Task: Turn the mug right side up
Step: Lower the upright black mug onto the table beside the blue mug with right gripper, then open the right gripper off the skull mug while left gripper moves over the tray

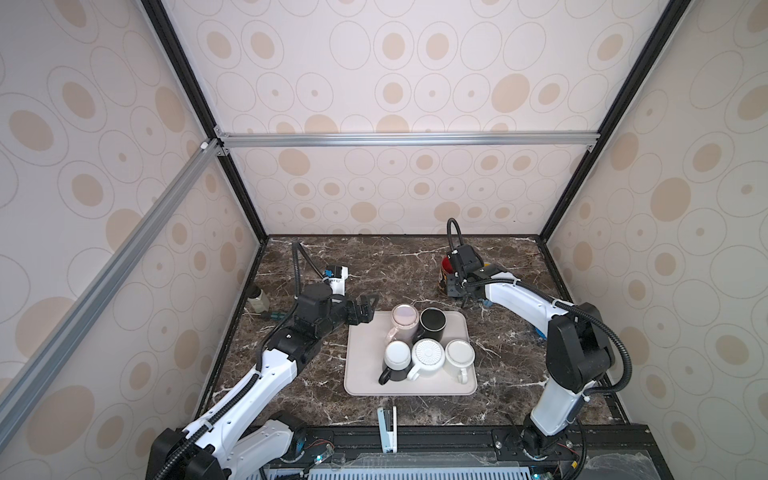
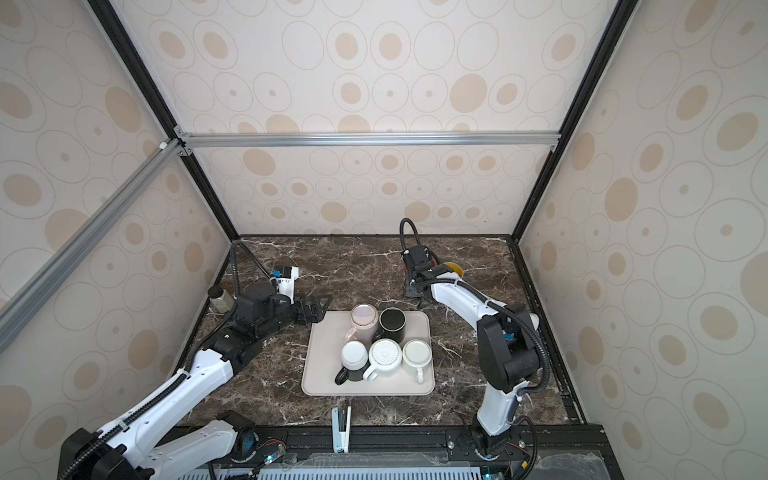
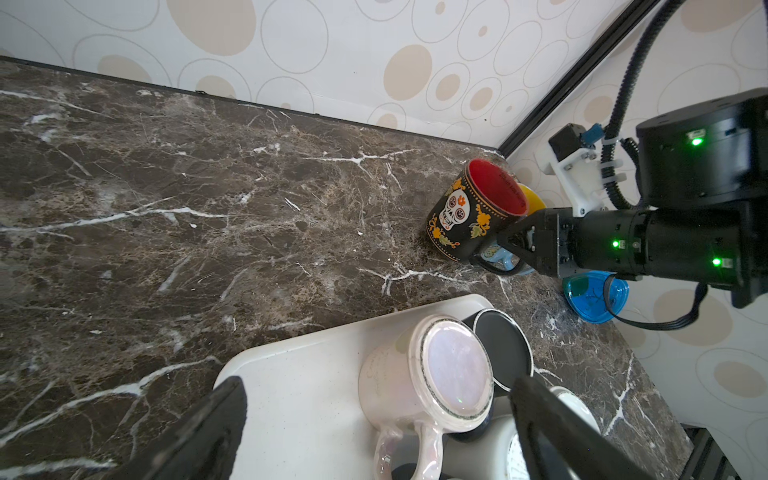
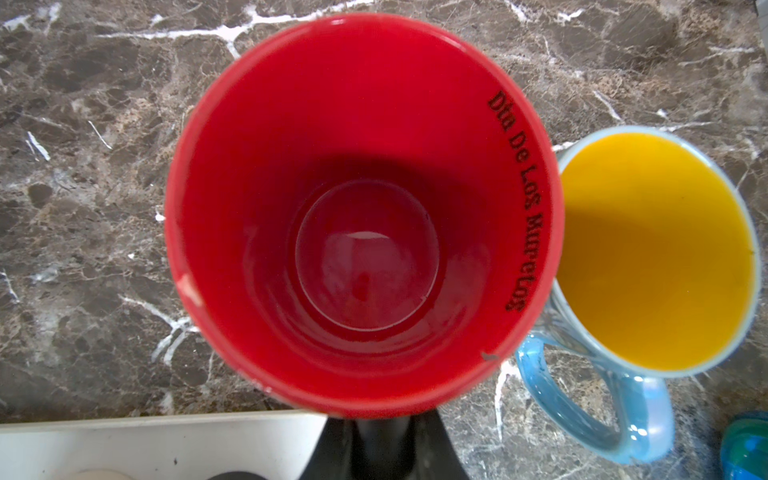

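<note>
Right gripper (image 3: 503, 243) has its fingers pinched together on the handle (image 3: 494, 268) of the skull mug (image 3: 473, 208). It is a tight grip and the black jaw tips nearly meet through the loop.

Mug is mouth up. The right wrist view looks straight down into the red interior, with "Dia De Los Muertos" lettering inside the rim and a pale chip on the rim edge. It stands right of centre on the marble tabletop (image 1: 374, 266), just behind the tray (image 1: 415, 386). Can't tell if the base sits flat or is a touch tilted.

A light-blue mug (image 4: 656, 249) with a yellow inside is just beside it, also mouth up. The rims look to be touching. A blue plastic item (image 3: 594, 297) lies near the right wall, mostly hidden under the right arm.

Left gripper (image 1: 372, 307) has its fingers (image 3: 208, 432) spread wide and is holding nothing. It sits at the tray's far-left corner, near the pink pearly mug (image 1: 404, 316) but not touching it.

The tray holds five mugs, all base up:
- Far row: the pink one and a black mug (image 1: 433, 321).
- Near row: a dark mug with a white base (image 1: 397, 353), a white mug with a ribbed base (image 1: 428, 353) and a plain white mug (image 1: 459, 354).

They are packed close, with the near-row handles pointing toward the front.

A small jar (image 1: 258, 301) stands by the left wall.
</note>
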`<state>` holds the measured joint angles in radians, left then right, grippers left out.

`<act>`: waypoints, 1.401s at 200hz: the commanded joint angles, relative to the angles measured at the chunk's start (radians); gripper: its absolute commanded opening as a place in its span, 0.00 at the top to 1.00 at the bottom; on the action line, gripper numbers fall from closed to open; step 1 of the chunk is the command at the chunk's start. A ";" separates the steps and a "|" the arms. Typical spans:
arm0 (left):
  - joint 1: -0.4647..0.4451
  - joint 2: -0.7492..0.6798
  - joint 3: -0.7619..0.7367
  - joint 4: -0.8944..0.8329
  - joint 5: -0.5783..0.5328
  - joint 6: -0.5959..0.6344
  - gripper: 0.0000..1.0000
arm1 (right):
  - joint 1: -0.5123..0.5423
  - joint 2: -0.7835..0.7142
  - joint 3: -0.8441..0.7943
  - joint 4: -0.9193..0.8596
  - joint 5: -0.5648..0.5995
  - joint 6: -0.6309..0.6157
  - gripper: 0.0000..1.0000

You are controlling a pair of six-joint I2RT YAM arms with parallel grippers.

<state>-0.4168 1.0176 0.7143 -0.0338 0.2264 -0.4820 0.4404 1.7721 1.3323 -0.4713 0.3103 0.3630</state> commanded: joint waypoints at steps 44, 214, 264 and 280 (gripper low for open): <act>-0.002 0.001 0.000 0.009 -0.015 0.005 0.00 | -0.013 -0.014 -0.013 0.102 0.036 0.022 1.00; -0.023 -0.044 -0.074 0.073 -0.085 -0.024 0.00 | -0.017 0.030 -0.032 0.086 0.067 0.007 1.00; -0.023 0.009 0.005 -0.044 -0.038 -0.011 0.00 | -0.017 0.032 -0.042 0.086 0.055 0.011 0.93; -0.025 -0.012 -0.008 -0.042 -0.018 0.004 0.00 | -0.017 0.030 -0.045 0.079 0.056 0.011 0.89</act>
<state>-0.4339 1.0233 0.6689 -0.0433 0.1696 -0.4999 0.4324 1.8027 1.2896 -0.4156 0.3218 0.3733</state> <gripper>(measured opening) 0.999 0.183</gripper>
